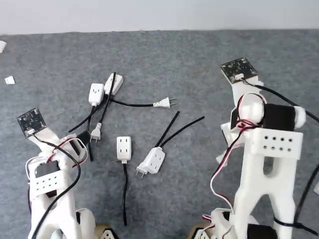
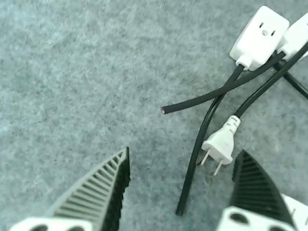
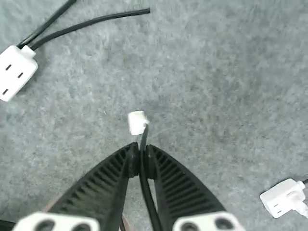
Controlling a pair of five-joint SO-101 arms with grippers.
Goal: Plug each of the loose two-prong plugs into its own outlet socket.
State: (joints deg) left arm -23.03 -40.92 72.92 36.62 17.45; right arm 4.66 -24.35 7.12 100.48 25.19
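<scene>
My left gripper (image 2: 184, 154) is open and low over the carpet, at the lower left in the high view (image 1: 82, 142). A white two-prong plug (image 2: 219, 144) on a black cord lies between its fingers, close to one fingertip (image 2: 250, 178); the same plug (image 1: 95, 132) appears from above. Just beyond it lies a white outlet socket (image 2: 260, 36). My right gripper (image 3: 139, 149) is shut on a thin black cord that ends in a small white plug (image 3: 137, 121) just past the fingertips. Farther off lies another socket (image 3: 14, 77) with black cords.
Grey carpet covers the table. Two sockets (image 1: 95, 93) (image 1: 113, 83) lie at the back left, a loose plug (image 1: 164, 103) in the middle, one socket (image 1: 123, 148) and another (image 1: 154, 159) with a plug (image 1: 141, 172) beside it in front. Another white socket (image 3: 284, 197) lies near the right gripper.
</scene>
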